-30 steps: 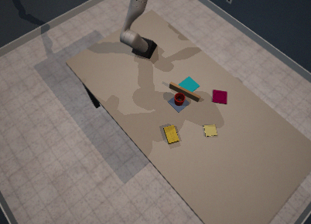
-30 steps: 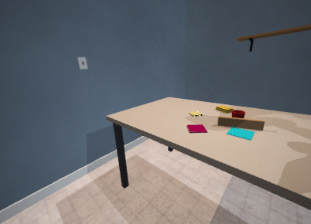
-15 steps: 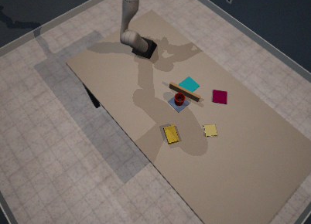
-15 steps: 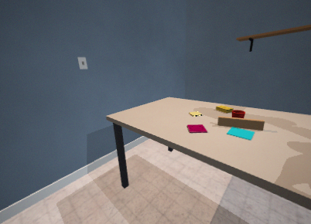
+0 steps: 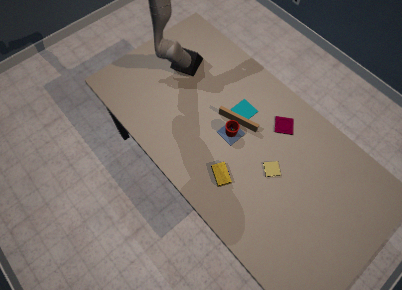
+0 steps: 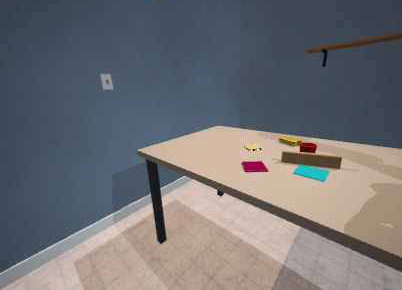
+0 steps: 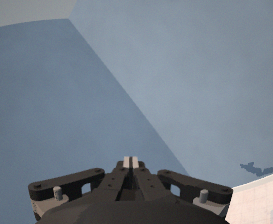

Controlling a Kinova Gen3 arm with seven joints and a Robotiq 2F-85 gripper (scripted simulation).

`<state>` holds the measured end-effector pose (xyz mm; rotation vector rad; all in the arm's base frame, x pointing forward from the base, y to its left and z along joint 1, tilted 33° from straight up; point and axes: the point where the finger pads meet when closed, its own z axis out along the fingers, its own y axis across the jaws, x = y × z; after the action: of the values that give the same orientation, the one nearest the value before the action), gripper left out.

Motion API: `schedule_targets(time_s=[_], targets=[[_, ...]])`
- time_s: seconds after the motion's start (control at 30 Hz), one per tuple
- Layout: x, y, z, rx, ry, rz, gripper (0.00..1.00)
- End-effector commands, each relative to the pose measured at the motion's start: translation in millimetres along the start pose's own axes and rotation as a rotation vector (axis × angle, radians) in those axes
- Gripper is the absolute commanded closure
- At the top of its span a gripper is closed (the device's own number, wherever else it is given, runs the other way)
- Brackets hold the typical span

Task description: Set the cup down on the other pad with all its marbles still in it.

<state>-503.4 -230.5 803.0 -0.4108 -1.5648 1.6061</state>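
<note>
A red cup stands upright on a blue-grey pad near the middle of the table; it also shows in the exterior view. What is inside it is too small to tell. A wooden rail lies just behind it, and a cyan pad lies beyond the rail. My gripper shows only in the wrist view, shut on nothing and pointing up at the wall and ceiling, far above the table. Only the arm's lower links and base show in the top view.
A magenta pad, a pale yellow pad and a yellow block lie around the cup. The arm's base stands at the table's far end. A wooden handrail hangs at the right.
</note>
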Motion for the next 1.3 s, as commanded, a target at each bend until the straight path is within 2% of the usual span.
schedule_targets(time_s=[0.0, 0.07, 0.1, 0.2, 0.23, 0.33, 0.37, 0.4, 0.43, 0.47, 0.53, 0.57, 0.83, 0.87, 1.23, 1.27], targets=[[-62.9, -32.0, 6.1, 0.025, -0.079, -0.04, 1.0], [-62.9, -32.0, 6.1, 0.025, -0.079, -0.04, 1.0], [-108.1, -51.6, -0.6, 0.047, -0.158, -0.056, 1.0], [-151.4, -71.1, -1.0, 0.047, -0.158, -0.056, 1.0], [-168.2, -76.1, -11.6, 0.068, -0.236, -0.073, 1.0], [-218.2, -96.5, -16.3, 0.068, -0.236, -0.073, 1.0], [-218.2, -96.5, -16.3, 0.068, -0.236, -0.073, 1.0], [-248.3, -105.8, -31.8, 0.088, -0.315, -0.092, 1.0], [-263.4, -110.9, -34.9, 0.088, -0.315, -0.092, 1.0], [-272.7, -114.1, -36.7, 0.088, -0.315, -0.092, 1.0], [-272.7, -114.1, -36.7, 0.088, -0.315, -0.092, 1.0], [-318.3, -126.9, -59.0, 0.107, -0.394, -0.113, 1.0], [-325.8, -129.0, -61.5, 0.107, -0.394, -0.113, 1.0], [-376.9, -141.1, -90.4, 0.124, -0.473, -0.136, 1.0], [-376.9, -141.1, -90.4, 0.124, -0.473, -0.136, 1.0], [-425.5, -150.3, -123.0, 0.141, -0.55, -0.161, 1.0]])
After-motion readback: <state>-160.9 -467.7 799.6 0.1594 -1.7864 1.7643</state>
